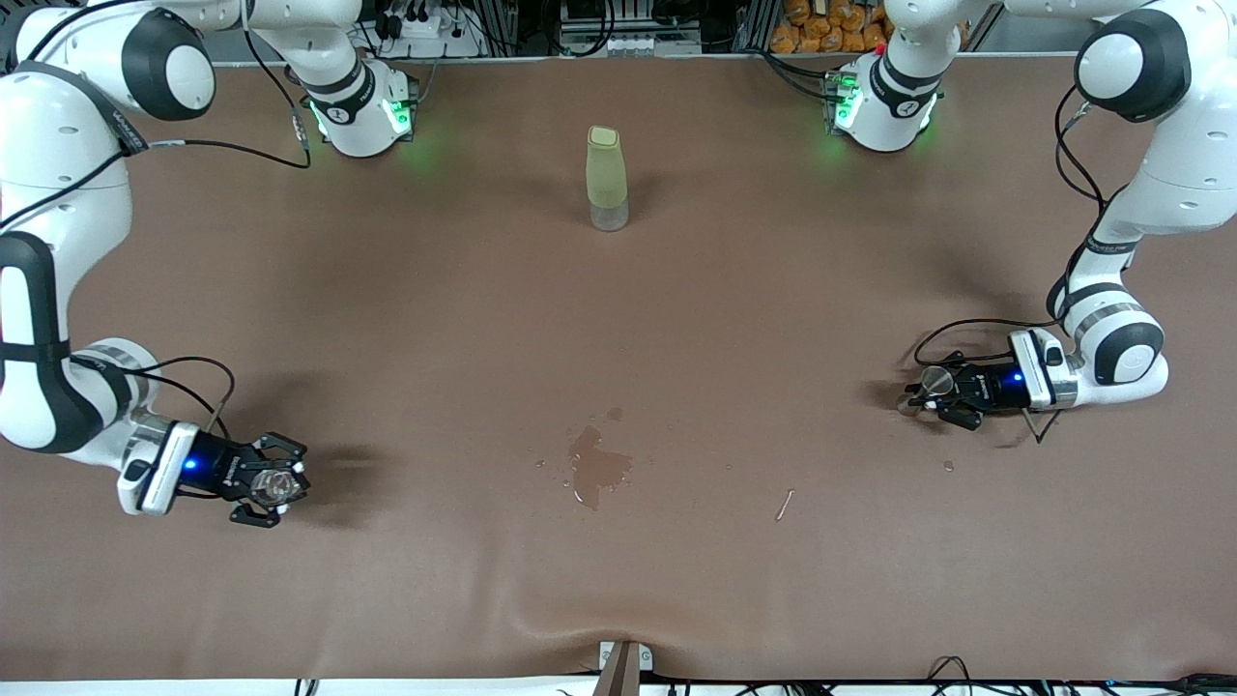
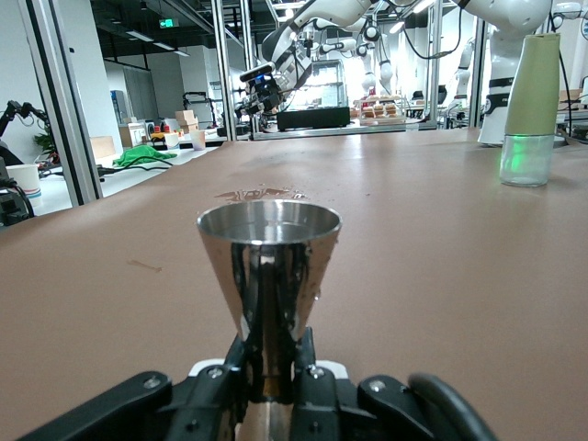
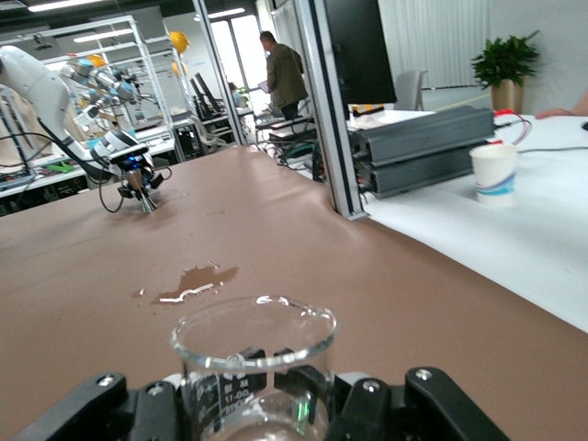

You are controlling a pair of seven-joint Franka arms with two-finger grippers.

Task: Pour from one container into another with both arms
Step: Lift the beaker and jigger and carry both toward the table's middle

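Steel jigger (image 2: 267, 266) within left claw (image 2: 268, 386), upright.

Right wrist view: clear glass beaker (image 3: 253, 367) upright, clamped between right gripper (image 3: 266, 390) jaws.

Beaker rim round with small pouring lip; printed graduation marks on glass wall, numerals not legible. Black gripper fingers (image 3: 87, 409) visible on either side of beaker, pressed against its wall. Brown worktop (image 3: 386, 266) underneath. Spilled liquid puddle (image 3: 188, 285) on worktop, well apart from beaker, reflecting overhead light. Left gripper (image 3: 138, 179) low over worktop further off, pointing nearly level, black cable looped beside it; fingers too small to resolve. White paper cup (image 3: 494, 171) on adjacent white table, near grey extrusion bars (image 3: 427, 147). Person (image 3: 285, 69) standing in background; potted plant (image 3: 505, 60) in corner.
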